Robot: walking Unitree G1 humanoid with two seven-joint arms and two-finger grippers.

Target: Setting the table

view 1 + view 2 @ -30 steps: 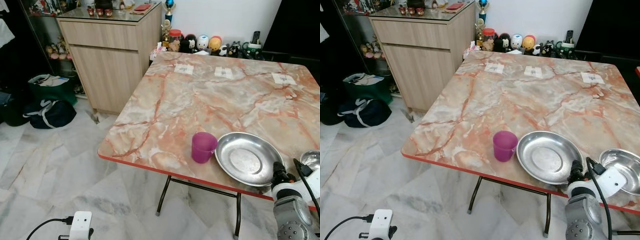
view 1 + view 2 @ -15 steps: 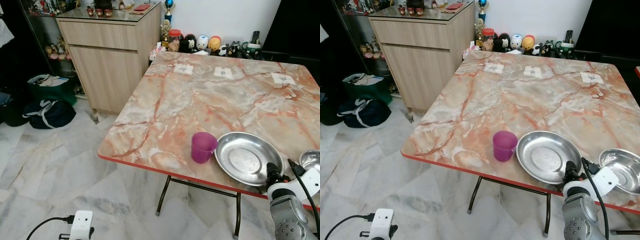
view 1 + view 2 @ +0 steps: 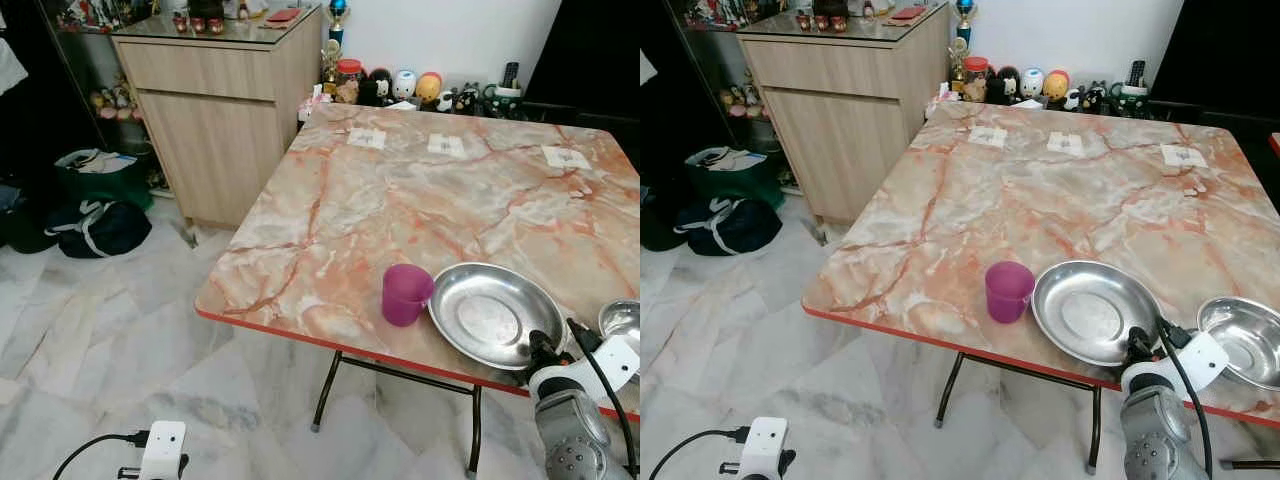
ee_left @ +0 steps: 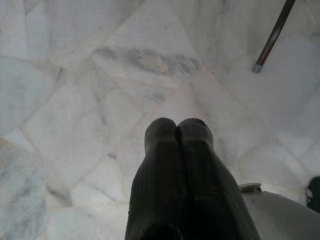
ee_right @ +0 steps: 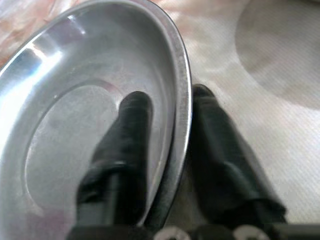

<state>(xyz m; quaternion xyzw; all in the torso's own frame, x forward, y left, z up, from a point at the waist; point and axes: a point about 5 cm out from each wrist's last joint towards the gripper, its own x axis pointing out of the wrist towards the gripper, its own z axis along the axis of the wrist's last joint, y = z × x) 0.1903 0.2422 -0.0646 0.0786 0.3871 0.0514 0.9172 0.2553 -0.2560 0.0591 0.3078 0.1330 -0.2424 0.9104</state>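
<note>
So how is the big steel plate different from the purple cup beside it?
The steel plate is wide, shallow and shiny; the purple cup is narrow, tall and matte. The right claw straddles the plate's rim, while the cup stands free. Both sit near the marble table's front edge.

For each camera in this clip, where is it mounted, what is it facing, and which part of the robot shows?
Left eye view: head, looking down at the marble table; right arm at lower right.
Right eye view: same scene; purple cup beside the steel plate.
Left wrist view: faces the floor; left gripper fingers together.
Right wrist view: right gripper straddles the plate's rim.
Shared: the plate.
</note>
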